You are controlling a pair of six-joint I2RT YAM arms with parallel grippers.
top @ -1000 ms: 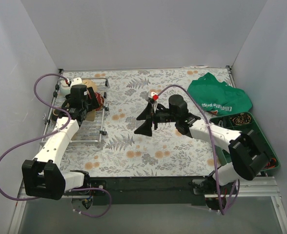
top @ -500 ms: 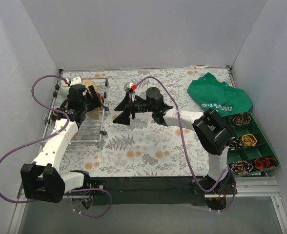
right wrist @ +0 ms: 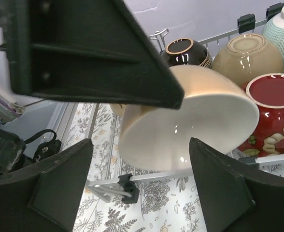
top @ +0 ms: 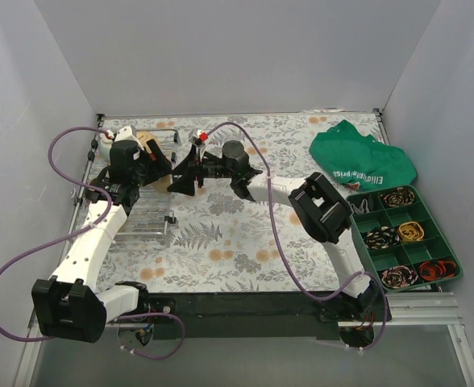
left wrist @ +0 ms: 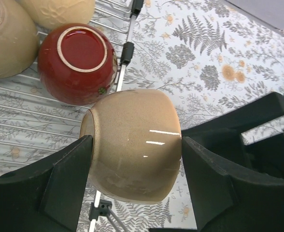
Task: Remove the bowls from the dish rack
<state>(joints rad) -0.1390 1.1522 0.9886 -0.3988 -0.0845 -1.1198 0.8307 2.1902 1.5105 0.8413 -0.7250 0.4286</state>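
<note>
1. The tan bowl (left wrist: 132, 154) is off the wires. It is tipped on its side above the edge rail of the dish rack (top: 144, 219), on the side nearest the table's middle, and its mouth faces the right arm.
2. The left gripper (left wrist: 135, 143) has hold of it, with 2 fingers pressed on opposite sides of the glazed wall and spread about as wide as the bowl.
3. The right gripper (right wrist: 141, 145) is spread wide and holds nothing. In its own wrist view its 2 fingers flank the bowl's open mouth, close to the rim but apart from it.
4. Other bowls sit upside down on the rack. The red bowl (left wrist: 77, 63) is just beside the held one, and the dark bowl (right wrist: 185, 50), beige bowl (right wrist: 248, 58) and mint bowl (right wrist: 283, 24) lie behind it.
5. The step looks like a mid-air handover of 1 bowl from the left arm to the right, and unloading appears to be at an early stage.
6. The next move calls for the right fingers to close squarely on the bowl's wall or rim. The left should release only once that hold is firm, since the glaze looks slick and the bowl could roll out.
7. Farther right on the floral table (top: 245, 242) lie a green cloth (top: 362, 161) and a green tray (top: 430, 246), both well apart from the rack.
</note>
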